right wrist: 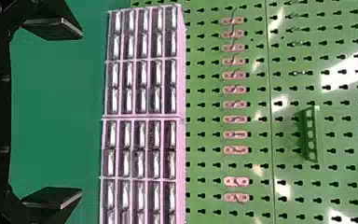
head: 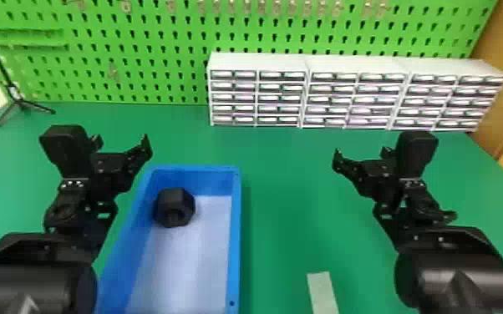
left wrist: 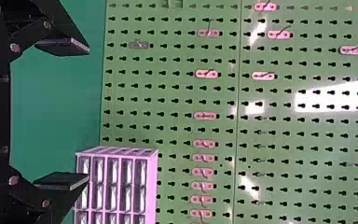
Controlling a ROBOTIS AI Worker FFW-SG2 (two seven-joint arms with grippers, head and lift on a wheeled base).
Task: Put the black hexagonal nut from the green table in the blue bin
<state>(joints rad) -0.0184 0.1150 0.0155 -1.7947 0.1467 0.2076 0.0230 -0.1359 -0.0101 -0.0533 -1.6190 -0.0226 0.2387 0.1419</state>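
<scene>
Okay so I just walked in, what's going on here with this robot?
Nothing is being handled at this moment. The black hexagonal nut lies in the blue bin, toward its far left corner, so the job looks done. The left gripper and right gripper are open and empty.

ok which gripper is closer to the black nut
The left gripper: in the head view its jaws hang near the far left corner of the blue bin holding the nut, while the right gripper is off to the bin's right.
</scene>
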